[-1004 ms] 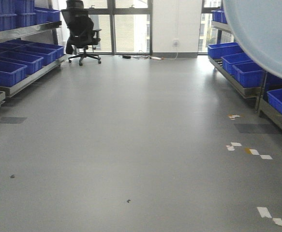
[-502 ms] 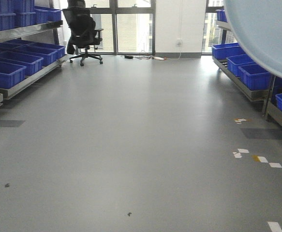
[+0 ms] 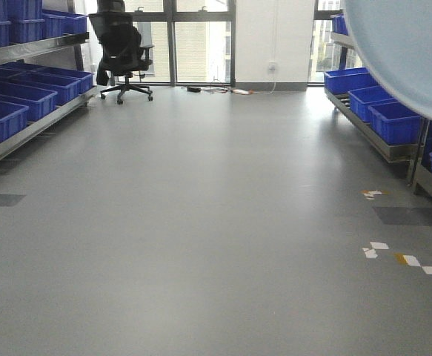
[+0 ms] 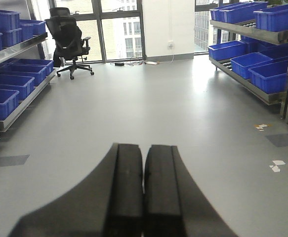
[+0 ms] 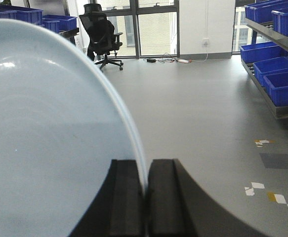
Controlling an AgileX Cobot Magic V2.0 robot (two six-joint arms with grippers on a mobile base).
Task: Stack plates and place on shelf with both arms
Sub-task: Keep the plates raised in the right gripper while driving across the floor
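1. One plate [image 5: 50, 133] shows, and it fills the left of the right wrist view. Whether a second lies against it cannot be told.
2. Two racks line the room, the left shelf [image 3: 41, 122] and the right shelf [image 3: 367, 136], both loaded with blue crates [image 3: 4, 119]. One office chair [image 3: 123, 48] stands by the window.
3. The right gripper [image 5: 146, 170] is pinched tight on the plate's rim.
4. The left gripper [image 4: 144, 148] has its fingers pressed together and carries nothing, above the floor [image 4: 148, 98].

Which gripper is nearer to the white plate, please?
Right. The right gripper pinches the plate by its rim; the left gripper is shut empty, no plate in its view.
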